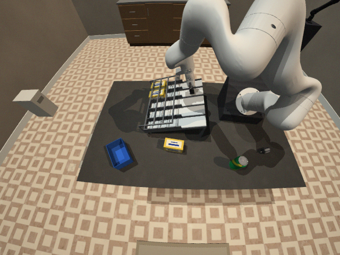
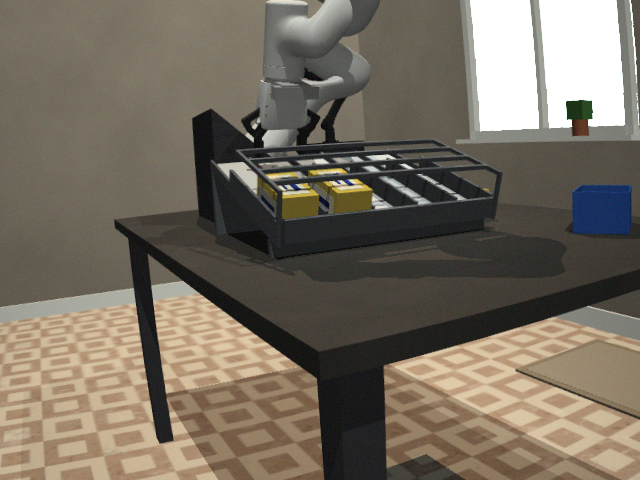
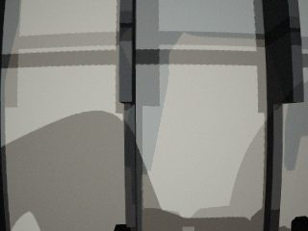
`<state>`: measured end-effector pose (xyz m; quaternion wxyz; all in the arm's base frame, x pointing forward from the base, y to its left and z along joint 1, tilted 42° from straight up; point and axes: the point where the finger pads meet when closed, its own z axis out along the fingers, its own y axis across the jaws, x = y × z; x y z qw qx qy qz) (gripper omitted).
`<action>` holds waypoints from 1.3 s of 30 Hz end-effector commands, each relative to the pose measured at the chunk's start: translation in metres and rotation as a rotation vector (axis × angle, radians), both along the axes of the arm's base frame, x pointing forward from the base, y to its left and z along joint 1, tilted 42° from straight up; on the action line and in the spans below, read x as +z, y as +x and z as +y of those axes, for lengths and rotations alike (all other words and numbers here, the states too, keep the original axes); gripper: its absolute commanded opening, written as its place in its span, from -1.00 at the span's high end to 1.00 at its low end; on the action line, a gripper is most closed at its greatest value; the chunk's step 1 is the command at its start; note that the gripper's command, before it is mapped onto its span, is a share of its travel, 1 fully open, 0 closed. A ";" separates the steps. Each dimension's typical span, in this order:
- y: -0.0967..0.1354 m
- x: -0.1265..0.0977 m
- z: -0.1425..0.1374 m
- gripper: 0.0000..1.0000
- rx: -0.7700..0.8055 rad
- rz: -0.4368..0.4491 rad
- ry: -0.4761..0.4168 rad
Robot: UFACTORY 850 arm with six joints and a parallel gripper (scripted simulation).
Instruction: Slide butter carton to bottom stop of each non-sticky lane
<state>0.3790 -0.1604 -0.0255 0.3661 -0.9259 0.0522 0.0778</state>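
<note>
At the upper middle of the top view, two butter cartons [image 1: 157,93] [image 1: 158,84] [image 2: 342,192] [image 2: 287,196] sit against the bottom stop of the sloped shelf [image 1: 204,111] [image 2: 382,230] in adjacent lanes. My hand [image 1: 191,88] [image 2: 279,147] is released above its upper end. The third carton [image 1: 173,144] lies below the shelf, on the desk [image 1: 203,170] [image 2: 330,310].

Seen from the top, the dark-framed sloped shelf [image 1: 175,128] [image 2: 382,229] [image 3: 130,168] stands upright on the counter, its five pale lanes descending toward 9 o'clock. Two yellow butter cartons [image 1: 158,84] [image 2: 299,204] rest at the bottom stop in the two lanes nearest 12 o'clock. The third carton [image 1: 173,144], yellow with a white-and-blue top, lies flat at the shelf's 6 o'clock.
</note>
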 end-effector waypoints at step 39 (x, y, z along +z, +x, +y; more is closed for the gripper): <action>0.001 0.000 -0.001 -1.00 -0.001 -0.001 -0.001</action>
